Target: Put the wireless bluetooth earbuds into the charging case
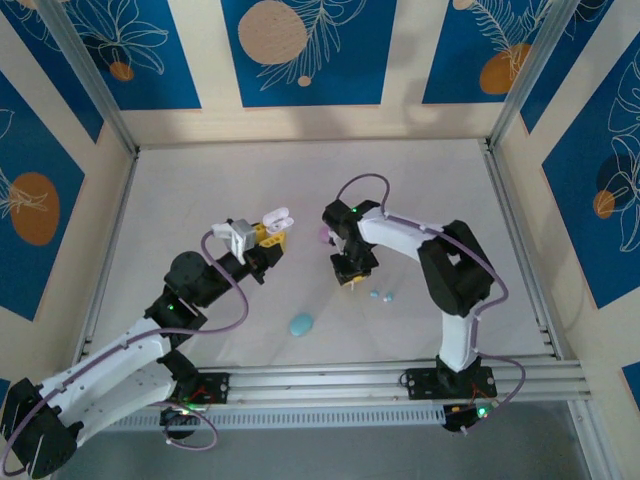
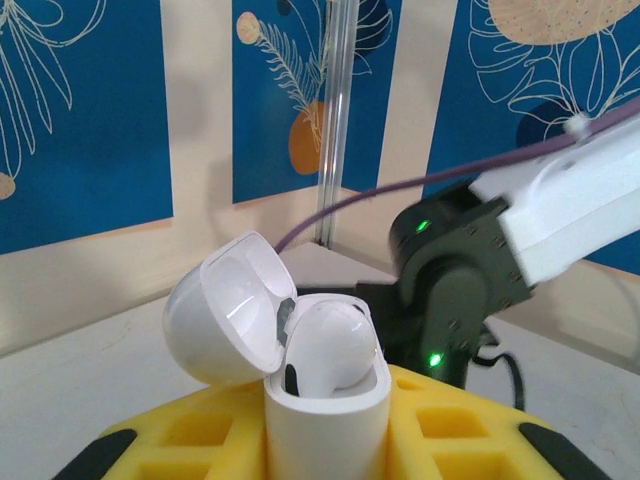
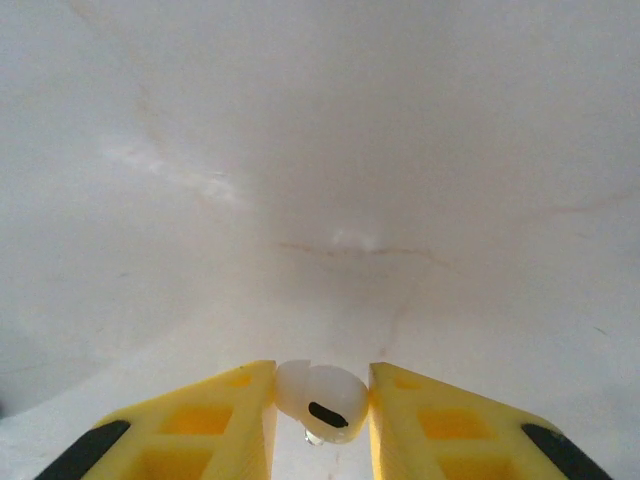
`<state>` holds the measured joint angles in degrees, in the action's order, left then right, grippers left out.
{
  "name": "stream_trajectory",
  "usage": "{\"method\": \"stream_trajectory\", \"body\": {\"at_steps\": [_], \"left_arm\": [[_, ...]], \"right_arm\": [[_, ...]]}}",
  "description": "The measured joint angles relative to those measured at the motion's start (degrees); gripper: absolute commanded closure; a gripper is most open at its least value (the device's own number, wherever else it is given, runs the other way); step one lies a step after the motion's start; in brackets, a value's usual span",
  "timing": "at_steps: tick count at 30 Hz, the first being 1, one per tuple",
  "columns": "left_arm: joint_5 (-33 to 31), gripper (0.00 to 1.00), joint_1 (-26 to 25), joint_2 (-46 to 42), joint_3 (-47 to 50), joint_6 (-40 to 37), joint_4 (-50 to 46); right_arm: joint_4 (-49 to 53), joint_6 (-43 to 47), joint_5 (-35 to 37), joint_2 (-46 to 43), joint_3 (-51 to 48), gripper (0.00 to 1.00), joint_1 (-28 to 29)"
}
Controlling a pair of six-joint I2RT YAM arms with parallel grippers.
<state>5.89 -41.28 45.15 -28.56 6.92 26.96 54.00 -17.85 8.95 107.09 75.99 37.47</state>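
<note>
Right wrist view showed the right fingers (image 3: 215, 420) pinching a white earbud (image 3: 318, 395) over the tabletop (image 3: 320, 150), apparently to carry it to the open white charging case (image 2: 322, 425), which the left fingers (image 2: 190, 440) clamped upright with another white bud (image 2: 330, 345) already seated.

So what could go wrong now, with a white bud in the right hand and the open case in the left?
The bud sits at the very tips of the right hand and may slip out.
The case has a seated bud; the new one could strike it or the lid.
</note>
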Motion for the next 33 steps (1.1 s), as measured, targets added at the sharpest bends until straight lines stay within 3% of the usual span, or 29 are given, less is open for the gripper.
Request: {"method": "stream_trajectory", "body": {"at_steps": [6, 14, 22, 33], "left_arm": [[0.61, 0.72, 0.00, 1.92, 0.00, 0.15, 0.07], [4.44, 0.73, 0.00, 5.35, -0.68, 0.44, 1.18], [7.41, 0.73, 0.00, 6.47, -1.07, 1.11, 2.67], [9.14, 0.73, 0.00, 6.45, -1.09, 1.75, 3.91]], "right_arm": [[-1.64, -0.66, 5.62, -14.29, 1.05, 0.71, 2.60], [-9.11, 2.86, 16.33, -28.57, 5.38, 0.70, 13.35], [-15.89, 9.18, 21.77, -29.75, 10.29, 0.70, 21.75], [-17.44, 10.80, 21.86, -28.26, 10.38, 0.69, 21.57]]}}
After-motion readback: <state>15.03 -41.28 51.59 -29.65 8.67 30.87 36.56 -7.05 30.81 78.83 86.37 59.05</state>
